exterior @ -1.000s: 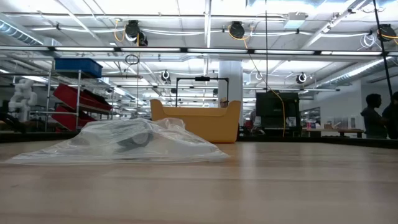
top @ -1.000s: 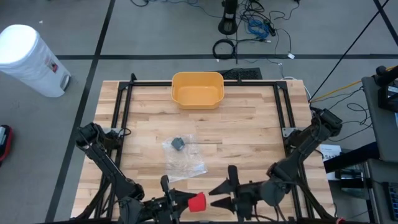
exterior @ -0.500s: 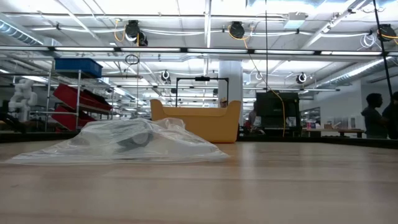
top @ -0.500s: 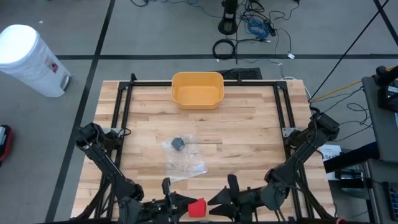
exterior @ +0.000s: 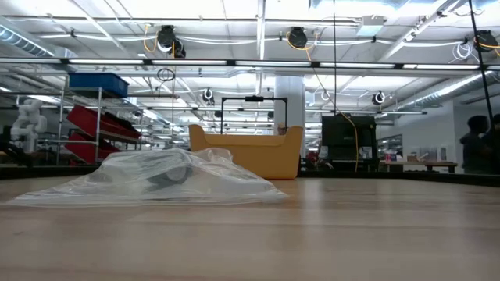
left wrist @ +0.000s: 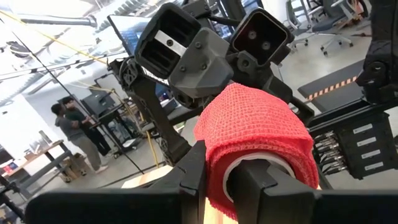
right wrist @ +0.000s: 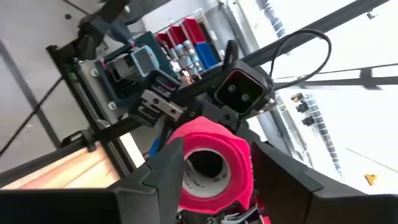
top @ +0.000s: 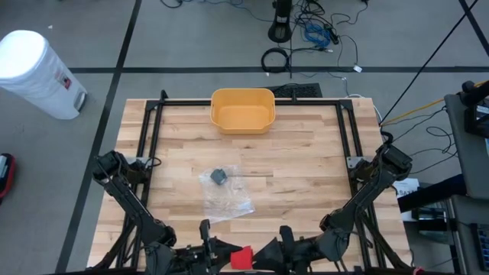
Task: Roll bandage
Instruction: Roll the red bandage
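Observation:
A red bandage roll (top: 241,258) with a white hollow core sits at the table's near edge, lifted between my two grippers. My left gripper (top: 223,256) is shut on it and comes from the left. The roll is at the lower middle of the left wrist view (left wrist: 255,140). My right gripper (top: 265,256) is open and faces it from the right. In the right wrist view its two fingers (right wrist: 165,177) stand on either side of the roll (right wrist: 214,152). My left gripper holds the roll by its wall at one end (left wrist: 214,165): one finger (left wrist: 194,177) is outside and the other (left wrist: 264,190) is at the core opening. The fingers come level from the table's left. The roll is lifted clear, its axis lying left to right. My right gripper has its fingers around the roll's other end (right wrist: 180,168); I cannot tell whether they touch it.
A clear plastic bag (top: 226,192) holding a small grey object lies at mid-table and also shows in the low view (exterior: 156,178). A yellow bin (top: 242,109) stands at the far edge. Black frame rails (top: 153,137) run along the table's sides.
Both grippers have moved toward the table's near edge, and the red roll has gone with the left one. My right gripper has moved mostly toward the table's near edge, and its fingers stand around the roll's end.

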Motion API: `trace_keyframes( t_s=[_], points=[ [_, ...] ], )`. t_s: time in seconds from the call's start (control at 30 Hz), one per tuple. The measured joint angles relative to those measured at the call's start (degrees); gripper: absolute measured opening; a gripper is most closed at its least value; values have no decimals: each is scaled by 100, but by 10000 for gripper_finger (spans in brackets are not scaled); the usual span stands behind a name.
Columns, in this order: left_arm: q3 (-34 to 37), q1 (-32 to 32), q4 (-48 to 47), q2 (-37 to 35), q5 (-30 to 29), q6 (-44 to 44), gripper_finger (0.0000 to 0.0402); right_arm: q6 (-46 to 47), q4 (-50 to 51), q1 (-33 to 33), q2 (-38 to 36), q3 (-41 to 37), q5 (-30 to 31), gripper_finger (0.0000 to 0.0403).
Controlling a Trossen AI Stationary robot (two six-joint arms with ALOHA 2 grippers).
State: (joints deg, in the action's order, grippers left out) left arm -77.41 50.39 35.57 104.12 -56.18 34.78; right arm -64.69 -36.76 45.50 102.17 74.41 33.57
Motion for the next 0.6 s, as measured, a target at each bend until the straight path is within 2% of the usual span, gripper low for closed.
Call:
trace_keyframes(
  t_s=[0.5,0.6],
  points=[
    [7,0,-21,-7,119,-1,56,315,-74,-216,-2,-2,43,173],
    [7,-4,-27,-4,165,-4,56,397,-72,-243,-4,-2,-176,166]
  ],
)
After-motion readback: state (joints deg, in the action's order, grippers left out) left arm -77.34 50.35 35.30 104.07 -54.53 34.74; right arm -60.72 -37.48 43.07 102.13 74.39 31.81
